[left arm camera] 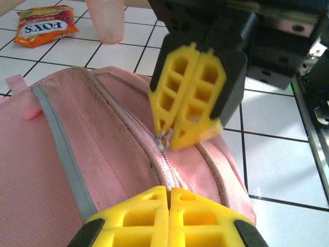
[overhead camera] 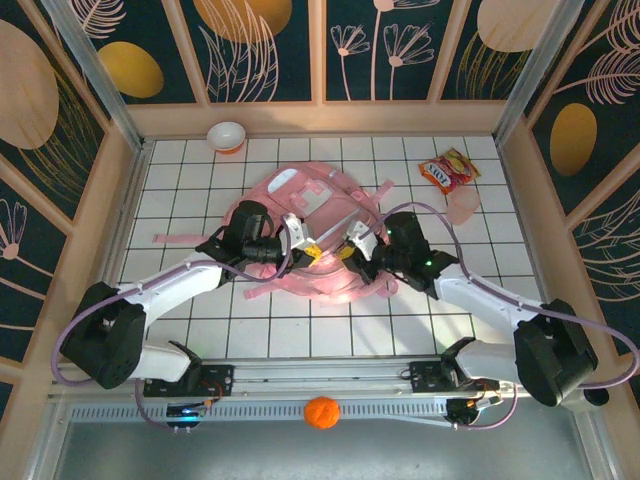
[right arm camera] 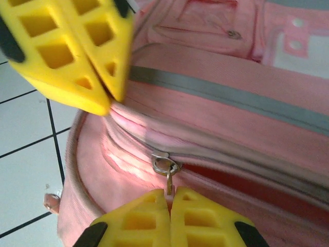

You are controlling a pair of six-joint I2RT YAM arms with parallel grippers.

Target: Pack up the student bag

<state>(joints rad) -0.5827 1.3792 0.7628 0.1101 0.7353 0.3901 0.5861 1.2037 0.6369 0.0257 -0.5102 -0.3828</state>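
Observation:
The student bag (overhead camera: 300, 205), a soft pink backpack, lies flat mid-table with both grippers over its middle. My right gripper (right arm camera: 169, 194) is shut on the small metal zip pull (right arm camera: 166, 172) hanging from the slider. Beyond the slider the zip gapes, showing dark red inside. My left gripper (left arm camera: 168, 191) is shut on the bag's fabric along the zip seam (left arm camera: 169, 172). In the left wrist view the right gripper (left arm camera: 171, 140) pinches the pull close in front. From above, the left gripper (overhead camera: 308, 246) and right gripper (overhead camera: 348, 248) nearly meet.
A white bowl (overhead camera: 227, 135) stands at the back left. An orange snack packet (overhead camera: 448, 170) and a pale pink object (overhead camera: 462, 208) lie at the back right. Loose pink straps (overhead camera: 178, 238) trail left of the bag. An orange ball (overhead camera: 321, 411) sits by the arm bases.

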